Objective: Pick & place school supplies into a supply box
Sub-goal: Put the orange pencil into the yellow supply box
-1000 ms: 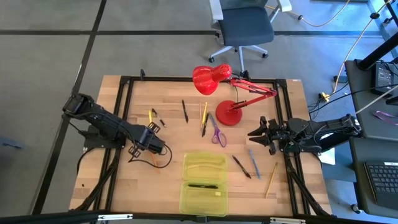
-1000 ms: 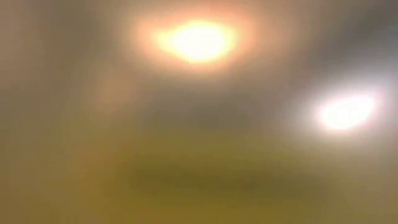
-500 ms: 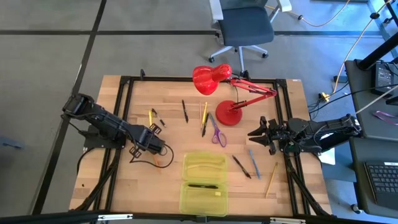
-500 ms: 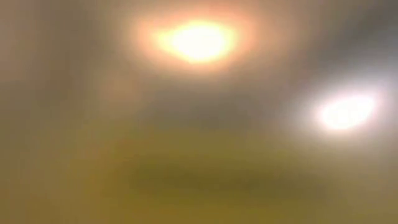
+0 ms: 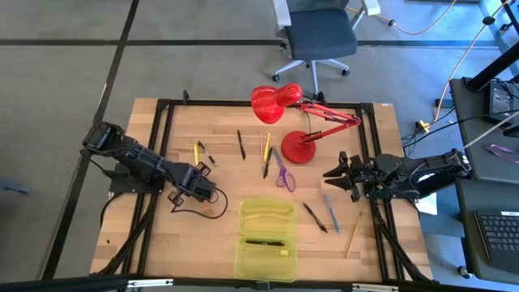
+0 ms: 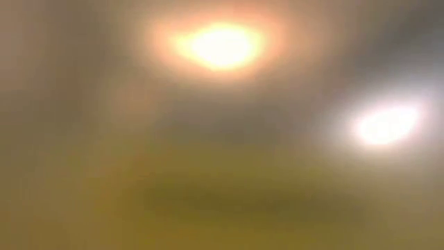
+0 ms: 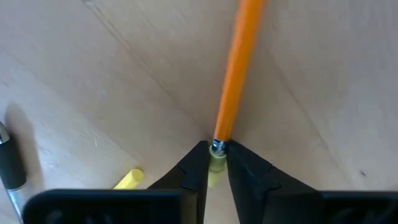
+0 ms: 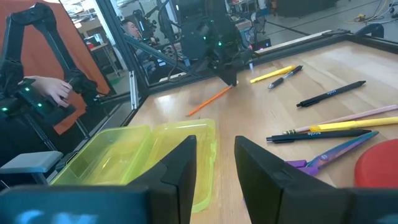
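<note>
Left hand (image 5: 212, 195) gripping an orange pencil (image 7: 235, 74) on the worktop (image 5: 223, 170).

The left hand is sitting low on the worktop's left side, its fingers (image 7: 193, 174) pinching the pencil's eraser end while the rest is lying flat. To its right, the open yellow-green supply box (image 5: 265, 238) is resting near the front edge, holding a black pen (image 5: 263, 242). Beyond it, purple scissors (image 5: 282, 172) are lying beside the red desk lamp (image 5: 288, 122). Farthest right, the right hand (image 5: 336, 176) is hovering half-open and empty near a blue pen (image 5: 331, 212).
</note>
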You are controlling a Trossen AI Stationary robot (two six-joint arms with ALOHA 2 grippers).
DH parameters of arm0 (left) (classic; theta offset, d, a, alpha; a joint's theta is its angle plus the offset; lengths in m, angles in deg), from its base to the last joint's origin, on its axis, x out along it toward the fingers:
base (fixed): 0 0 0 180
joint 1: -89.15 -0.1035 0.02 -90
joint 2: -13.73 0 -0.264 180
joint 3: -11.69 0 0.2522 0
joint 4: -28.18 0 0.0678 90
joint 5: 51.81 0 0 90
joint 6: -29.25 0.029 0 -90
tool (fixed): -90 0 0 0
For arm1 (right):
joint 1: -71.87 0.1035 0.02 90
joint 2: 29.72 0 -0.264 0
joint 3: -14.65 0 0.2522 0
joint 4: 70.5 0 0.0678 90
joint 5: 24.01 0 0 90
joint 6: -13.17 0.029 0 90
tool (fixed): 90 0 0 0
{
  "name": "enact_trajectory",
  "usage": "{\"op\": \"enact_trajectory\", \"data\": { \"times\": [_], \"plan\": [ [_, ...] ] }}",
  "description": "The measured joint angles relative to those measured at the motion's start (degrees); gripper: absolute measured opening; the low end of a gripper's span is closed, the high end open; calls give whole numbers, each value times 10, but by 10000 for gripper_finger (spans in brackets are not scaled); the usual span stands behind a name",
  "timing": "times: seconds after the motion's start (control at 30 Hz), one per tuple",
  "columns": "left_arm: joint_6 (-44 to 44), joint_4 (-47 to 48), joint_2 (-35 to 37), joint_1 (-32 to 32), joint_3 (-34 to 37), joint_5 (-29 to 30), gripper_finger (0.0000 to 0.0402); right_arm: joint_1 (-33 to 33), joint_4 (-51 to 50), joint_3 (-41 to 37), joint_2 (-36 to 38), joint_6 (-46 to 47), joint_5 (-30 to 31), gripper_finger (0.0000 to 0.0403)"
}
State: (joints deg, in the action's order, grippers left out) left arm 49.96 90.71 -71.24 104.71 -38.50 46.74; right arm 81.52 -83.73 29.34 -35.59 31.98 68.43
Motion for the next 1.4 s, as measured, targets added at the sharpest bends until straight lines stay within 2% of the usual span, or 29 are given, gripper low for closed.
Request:
{"op": "enact_trajectory", "data": {
  "times": [0.13,0.3,0.4,0.57,0.73,0.9,1.0,1.1,1.23,1.4],
  "plan": [
    [-5,0,-2,0,-9,-7,33,0,0,0,0,0,0,114],
    [-37,-5,-4,0,-29,-23,29,0,0,0,0,0,0,114],
    [-101,-40,-5,2,-48,-54,30,0,0,0,0,0,0,114],
    [-180,-47,-5,10,-64,-101,21,0,0,0,0,0,0,114],
    [-265,-41,-4,30,-94,-69,15,0,0,0,0,2,0,114],
    [-324,-46,-4,41,-143,-66,16,0,0,0,0,2,0,114],
    [-362,-104,-4,40,-169,-70,17,0,0,0,0,2,0,114],
    [-418,-212,-4,40,-189,-75,17,0,0,0,0,2,0,114],
    [-451,-331,-11,47,-215,-118,17,0,0,0,0,2,0,114],
    [-458,-333,-83,76,-288,-135,17,0,0,0,0,2,0,114]
  ]
}}
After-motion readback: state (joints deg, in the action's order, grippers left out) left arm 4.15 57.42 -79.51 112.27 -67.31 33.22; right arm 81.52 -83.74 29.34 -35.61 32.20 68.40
